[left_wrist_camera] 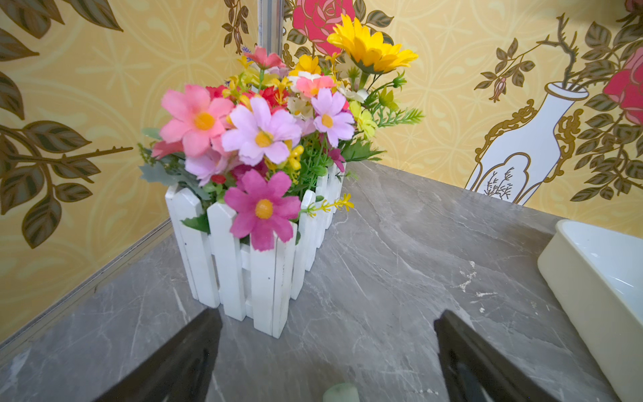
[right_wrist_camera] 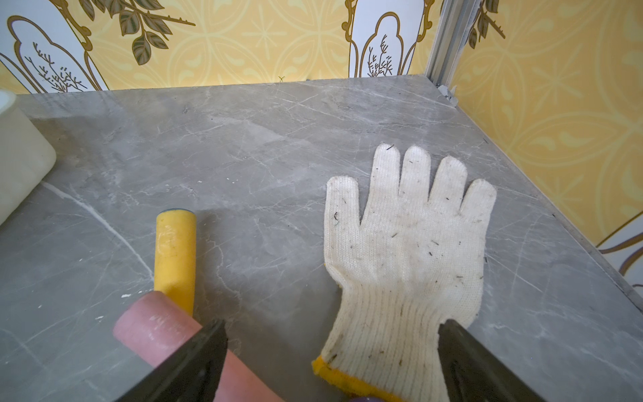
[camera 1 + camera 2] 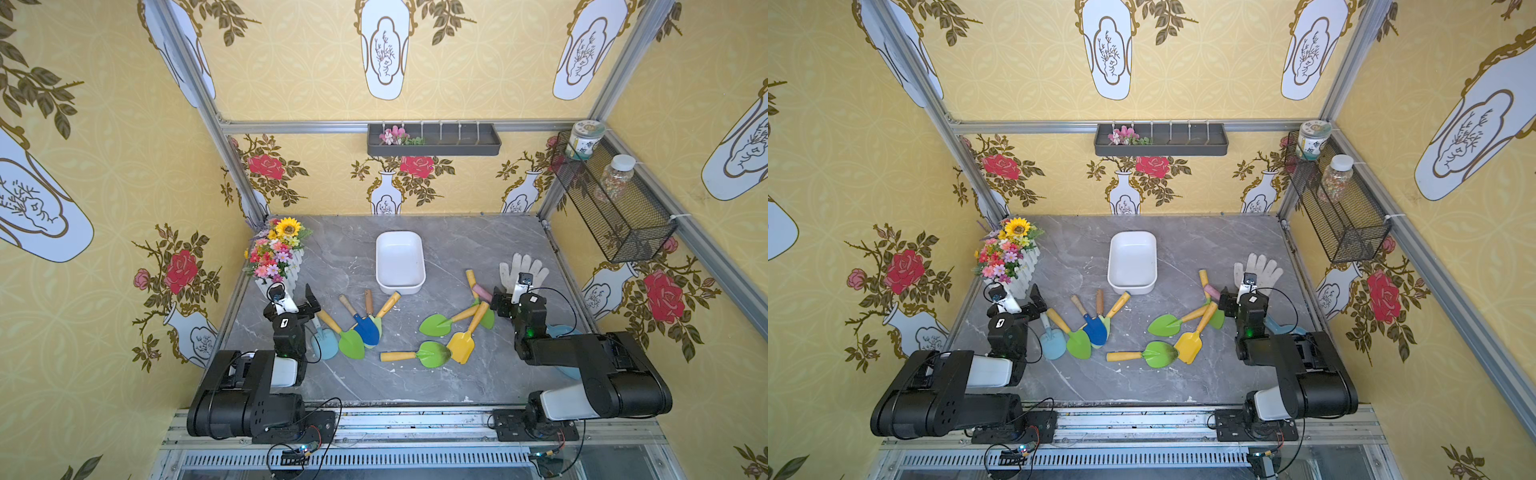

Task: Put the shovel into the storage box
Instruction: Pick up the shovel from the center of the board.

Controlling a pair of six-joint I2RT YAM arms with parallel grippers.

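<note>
While my right gripper [image 2: 330,327] and my left gripper [image 1: 327,320] both stand wide apart and empty, no shovel is taken. The right one hangs over the table [image 3: 457,241] between the glove [image 2: 403,250] and a pink handle [image 2: 156,327] that crosses a yellow handle [image 2: 175,250]; the left one faces the flower planter [image 1: 250,278]. The shovels [image 3: 462,345] lie loose near the empty storage box [image 3: 400,262]. They look light and stiff — blades smooth, likely slippery — so I would pinch a round handle at mid-length, where it will not tip.
</note>
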